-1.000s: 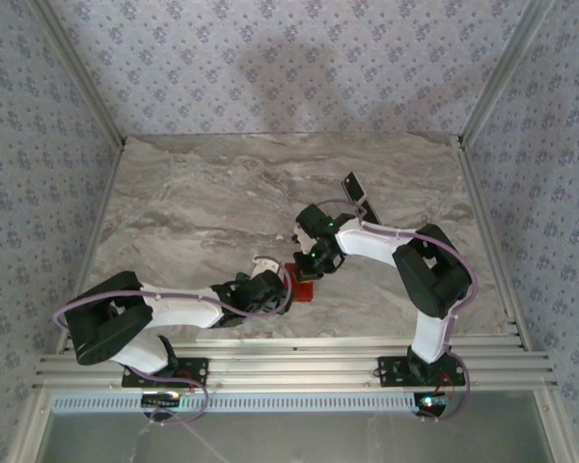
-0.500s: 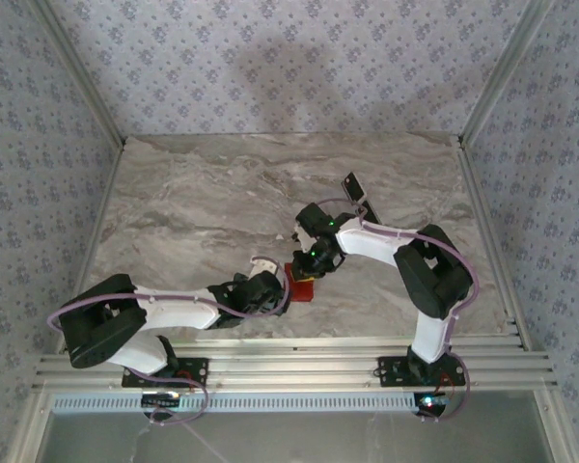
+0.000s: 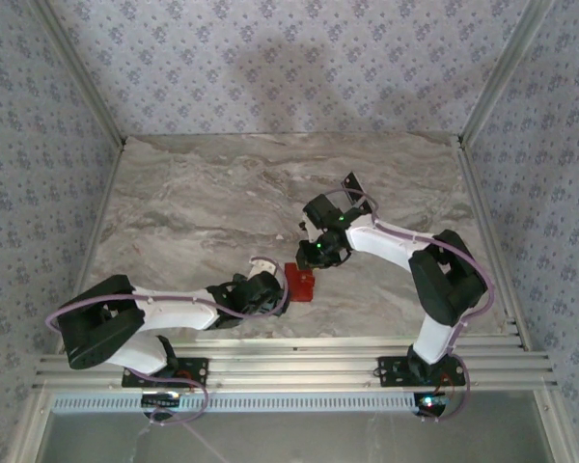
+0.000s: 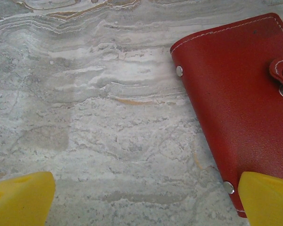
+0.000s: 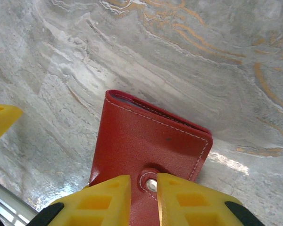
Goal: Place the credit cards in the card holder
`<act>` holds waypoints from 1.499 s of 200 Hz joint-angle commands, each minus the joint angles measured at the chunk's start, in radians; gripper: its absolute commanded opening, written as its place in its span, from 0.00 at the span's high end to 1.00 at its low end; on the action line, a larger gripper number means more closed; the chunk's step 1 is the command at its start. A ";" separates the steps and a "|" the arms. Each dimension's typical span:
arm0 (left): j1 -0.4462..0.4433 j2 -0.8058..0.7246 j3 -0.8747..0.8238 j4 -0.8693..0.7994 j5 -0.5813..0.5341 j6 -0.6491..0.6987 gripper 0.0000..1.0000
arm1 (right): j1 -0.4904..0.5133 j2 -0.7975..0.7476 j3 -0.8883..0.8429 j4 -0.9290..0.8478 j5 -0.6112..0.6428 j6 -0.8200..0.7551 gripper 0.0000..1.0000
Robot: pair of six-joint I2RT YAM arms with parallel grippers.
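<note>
Ok so the card holder (image 5: 151, 141) is lying flat on the marble table (image 3: 193, 212), near the front edge and right between the two arms. It's closed, with its snap tab (image 5: 152, 182) facing the right wrist camera.

The right gripper (image 5: 145, 190) is hanging right over that tab with its jaws parted just a crack. The snap is showing through the gap, but the yellow fingers (image 5: 99, 200) are covering the wallet's near edge, so I can't tell if they're actually touching the leather. Nothing is looking clamped, though.

The left gripper (image 4: 141, 200) is sitting wide open at the table surface with nothing between the tips. One tip is overlapping the wallet's lower corner in the left wrist view, and the frame is cutting off both fingers.

As for the cards, two black cards are lying further back on the table, with the right arm and its cable partly hiding them. A thin dark sliver (image 5: 127, 100) is peeking out of the wallet's far edge, too thin to say if it's a card.

There's also a yellow wedge (image 5: 0, 120) poking in at the left edge of the right wrist view, cut off.
</note>
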State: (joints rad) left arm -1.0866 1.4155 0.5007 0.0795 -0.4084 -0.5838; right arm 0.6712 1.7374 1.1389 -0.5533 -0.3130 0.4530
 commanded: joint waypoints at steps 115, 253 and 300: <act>-0.006 -0.019 -0.006 -0.010 -0.011 0.011 0.00 | 0.077 0.077 0.035 -0.073 0.158 -0.021 0.98; -0.006 -0.009 -0.005 -0.007 -0.010 0.007 0.00 | 0.126 0.105 0.032 -0.063 0.191 -0.015 0.99; -0.006 -0.013 -0.005 -0.008 -0.011 0.007 0.00 | 0.166 0.103 -0.015 -0.066 0.279 -0.016 1.00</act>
State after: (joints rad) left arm -1.0866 1.4151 0.4999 0.0792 -0.4091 -0.5838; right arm 0.8055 1.8072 1.1637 -0.5896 -0.0990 0.4328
